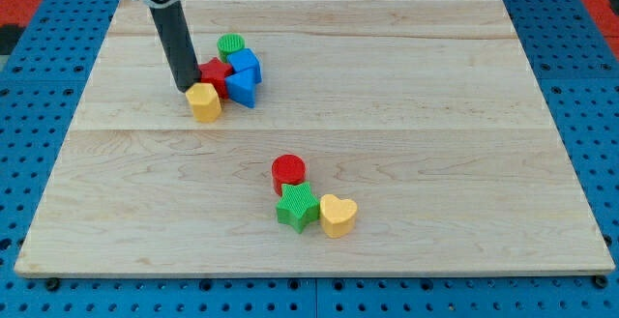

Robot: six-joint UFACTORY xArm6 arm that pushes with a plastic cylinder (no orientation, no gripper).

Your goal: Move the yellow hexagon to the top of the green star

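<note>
my tip [190, 89]: at the yellow hexagon's [204, 101] 11 o'clock edge, touching it
end effector: bare rod, no jaws
yellow hexagon: at 10 o'clock from the green star [298, 207], well apart
green star: between red cylinder [288, 173] and yellow heart [338, 215] on the bench [435, 115]

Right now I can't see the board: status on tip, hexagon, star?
My tip touching yellow hexagon block, its upper-left side. Green star block far toward view's bottom right. Red cylinder occupies star's top side.

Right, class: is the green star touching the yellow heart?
Touching. The camera view shows the green star pressed against the yellow heart on the view's right, no board visible between them.
</note>
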